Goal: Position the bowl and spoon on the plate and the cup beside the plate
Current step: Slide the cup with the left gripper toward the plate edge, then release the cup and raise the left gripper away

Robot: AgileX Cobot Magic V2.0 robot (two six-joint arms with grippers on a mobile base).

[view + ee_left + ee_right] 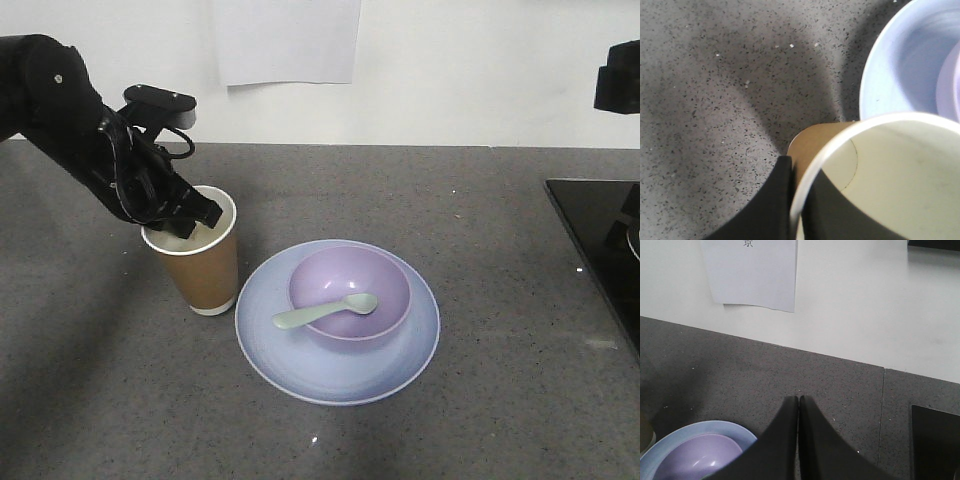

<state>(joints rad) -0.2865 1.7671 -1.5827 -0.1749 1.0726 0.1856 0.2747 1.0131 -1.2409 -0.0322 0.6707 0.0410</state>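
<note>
The left gripper [185,215] pinches the rim of the brown paper cup [203,265], standing just left of the pale blue round plate [337,375]. The right gripper [798,402] has its jaws pressed together, holding nothing.

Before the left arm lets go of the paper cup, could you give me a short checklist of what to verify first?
1. Bowl on plate: ok.
2. Spoon in bowl: ok.
3. Paper cup upright beside plate: ok.
4. Cup base flat on the counter: cannot tell.
5. Left gripper pinching the cup's rim, one finger inside: ok.
6. Right gripper shut, clear of the dishes: ok.
</note>
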